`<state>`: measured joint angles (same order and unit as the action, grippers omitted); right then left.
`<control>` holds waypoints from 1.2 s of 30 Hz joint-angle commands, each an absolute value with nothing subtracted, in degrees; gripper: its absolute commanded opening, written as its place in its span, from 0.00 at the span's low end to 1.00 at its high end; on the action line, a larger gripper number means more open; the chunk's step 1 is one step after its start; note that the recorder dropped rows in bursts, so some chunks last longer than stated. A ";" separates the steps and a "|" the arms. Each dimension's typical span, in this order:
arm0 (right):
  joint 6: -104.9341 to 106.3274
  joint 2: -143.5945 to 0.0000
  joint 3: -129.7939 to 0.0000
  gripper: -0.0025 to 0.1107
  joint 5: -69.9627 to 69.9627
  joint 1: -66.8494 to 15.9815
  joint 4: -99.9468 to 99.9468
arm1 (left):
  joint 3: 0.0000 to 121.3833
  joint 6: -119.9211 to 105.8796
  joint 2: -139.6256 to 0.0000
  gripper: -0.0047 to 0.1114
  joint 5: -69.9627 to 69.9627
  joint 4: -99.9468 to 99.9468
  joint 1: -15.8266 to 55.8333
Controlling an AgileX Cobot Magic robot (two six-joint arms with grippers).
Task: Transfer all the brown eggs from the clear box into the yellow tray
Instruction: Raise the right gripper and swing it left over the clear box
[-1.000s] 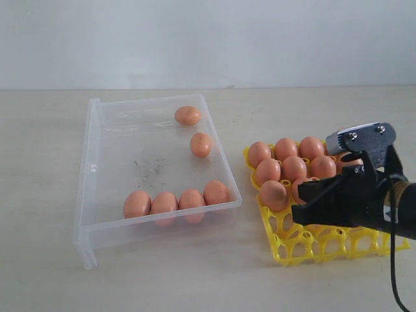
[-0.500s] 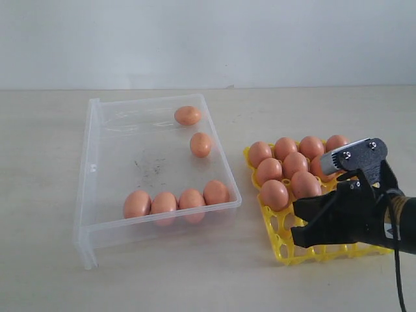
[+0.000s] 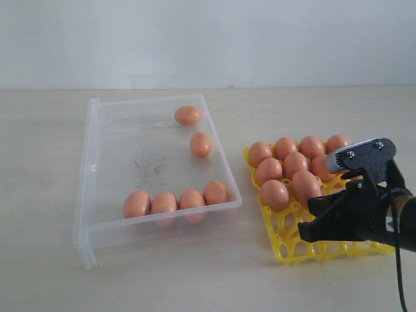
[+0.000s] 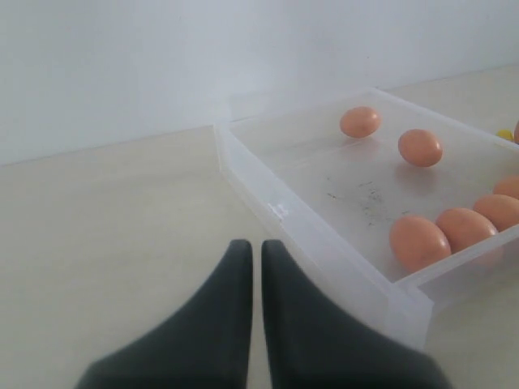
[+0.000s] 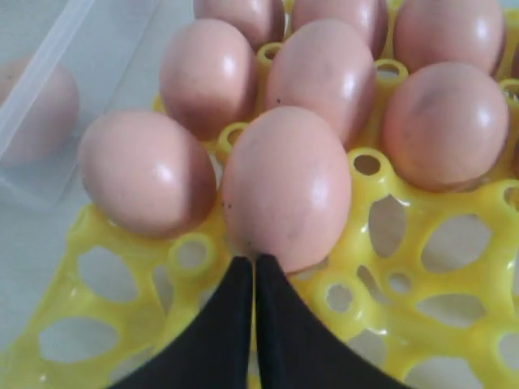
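The clear box (image 3: pixel 86 188) holds six brown eggs: two apart near its back right (image 3: pixel 188 116) and a row along its front wall (image 3: pixel 164 203). The yellow tray (image 3: pixel 286 246) to the right carries several eggs filling its back rows; its front cells are bare. My right gripper (image 3: pixel 309 211) is shut and holds nothing, low over the tray's front. In the right wrist view its tips (image 5: pixel 254 261) sit at the near end of the closest egg (image 5: pixel 288 186). My left gripper (image 4: pixel 256 247) is shut and hangs above the table beside the box's wall (image 4: pixel 324 243).
Everything rests on a pale tabletop (image 3: pixel 45 162) in front of a white wall. The left arm is out of the exterior view. Dark specks mark the floor of the box (image 3: pixel 151 166).
The right gripper has drawn back toward the tray's front right and lowered, uncovering the egg it stood over. The left gripper and the box's eggs have not moved.
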<state>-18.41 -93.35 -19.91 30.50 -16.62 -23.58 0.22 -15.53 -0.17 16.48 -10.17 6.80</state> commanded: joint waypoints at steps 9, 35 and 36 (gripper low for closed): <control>-20.89 -69.28 -12.78 0.02 56.76 -16.71 -46.10 | 0.00 -15.54 0.00 0.07 16.34 -10.09 7.14; -21.11 -53.25 -12.08 0.02 69.96 -17.97 -58.70 | 0.00 -15.54 0.00 0.07 16.34 -10.09 7.14; -22.03 -53.25 -12.17 0.02 69.96 -17.97 -58.20 | 0.00 -15.54 0.00 0.07 16.34 -10.09 7.14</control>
<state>-17.42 -53.68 -11.81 69.33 -17.78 -60.18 0.22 -15.53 -0.17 16.48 -10.17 6.80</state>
